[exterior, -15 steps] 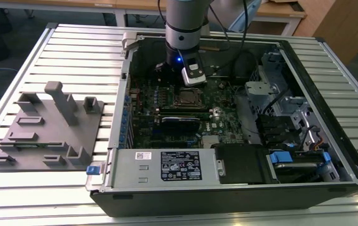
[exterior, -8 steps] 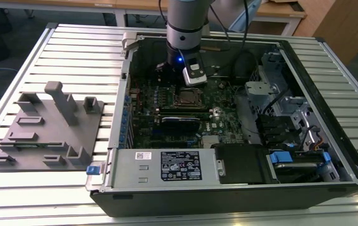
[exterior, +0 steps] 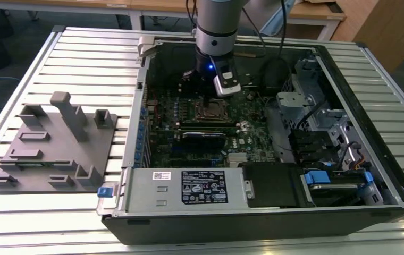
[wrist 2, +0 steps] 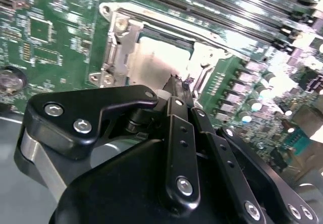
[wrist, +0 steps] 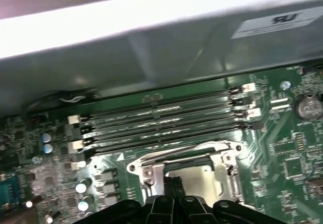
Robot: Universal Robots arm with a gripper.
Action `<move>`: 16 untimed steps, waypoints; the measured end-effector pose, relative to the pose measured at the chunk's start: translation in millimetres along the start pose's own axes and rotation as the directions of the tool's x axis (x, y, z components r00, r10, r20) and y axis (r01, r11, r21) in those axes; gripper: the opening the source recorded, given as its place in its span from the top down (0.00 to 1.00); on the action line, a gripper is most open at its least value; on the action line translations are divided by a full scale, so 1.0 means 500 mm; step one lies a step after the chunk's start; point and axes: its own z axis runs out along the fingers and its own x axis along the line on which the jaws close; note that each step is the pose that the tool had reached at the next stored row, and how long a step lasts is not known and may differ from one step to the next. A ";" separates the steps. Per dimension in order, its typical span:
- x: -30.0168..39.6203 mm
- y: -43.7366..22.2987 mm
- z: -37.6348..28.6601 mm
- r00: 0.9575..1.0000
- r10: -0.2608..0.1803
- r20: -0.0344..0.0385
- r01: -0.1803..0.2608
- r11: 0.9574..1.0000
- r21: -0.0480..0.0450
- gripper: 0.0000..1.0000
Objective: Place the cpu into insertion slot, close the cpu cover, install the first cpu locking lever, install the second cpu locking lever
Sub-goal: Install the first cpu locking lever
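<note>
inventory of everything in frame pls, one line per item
computer case: 1, black, open on the slatted table, toward the exterior view's right
motherboard: 1, green, flat inside the case
insertion slot: 1, shiny metal rim, on the motherboard right below the gripper
cpu: 1, silver-grey, lying in the insertion slot
memory slots: several, long and dark, beside the insertion slot
power-supply box: 1, silver, labelled, at the case's near edge
drive latch: 1, blue, in the case at the exterior view's right
fixture block: 1, grey, on the table at the exterior view's left
table: 1, light slatted metal
gripper: 1, black, tips at the insertion slot's edge, jaws together
</note>
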 end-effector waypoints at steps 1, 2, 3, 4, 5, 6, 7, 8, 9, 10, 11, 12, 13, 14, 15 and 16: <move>-0.001 0.000 0.000 1.000 0.000 0.001 0.000 1.000 0.004 0.90; -0.002 0.000 0.000 1.000 0.000 0.002 0.000 1.000 0.009 0.90; -0.002 0.001 0.000 1.000 0.000 0.003 0.000 1.000 0.014 0.90; -0.002 0.001 0.000 1.000 0.000 0.004 0.000 1.000 0.018 0.90; -0.002 0.000 0.000 1.000 0.000 0.004 0.000 1.000 0.019 0.90; -0.002 0.000 0.000 1.000 0.000 0.004 0.000 1.000 0.019 0.90; -0.002 0.000 0.000 1.000 0.000 0.004 0.000 1.000 0.019 0.90; -0.002 0.001 0.000 1.000 0.000 0.005 0.000 1.000 0.019 0.90; -0.002 0.000 0.000 1.000 0.000 0.008 0.000 1.000 0.018 0.90; -0.002 0.000 0.000 1.000 0.000 0.012 0.000 1.000 0.017 0.90; -0.002 0.000 0.000 1.000 -0.001 0.017 0.000 1.000 0.016 0.90; -0.002 0.000 0.000 1.000 -0.001 0.022 0.000 1.000 0.014 0.90; -0.002 0.000 0.000 1.000 -0.001 0.026 0.001 1.000 0.013 0.90; -0.002 0.000 0.000 1.000 -0.001 0.030 0.001 1.000 0.012 0.90; -0.002 0.000 0.000 0.999 -0.001 0.034 0.001 1.000 0.011 0.90; -0.002 0.000 0.000 0.999 -0.002 0.037 0.001 1.000 0.010 0.90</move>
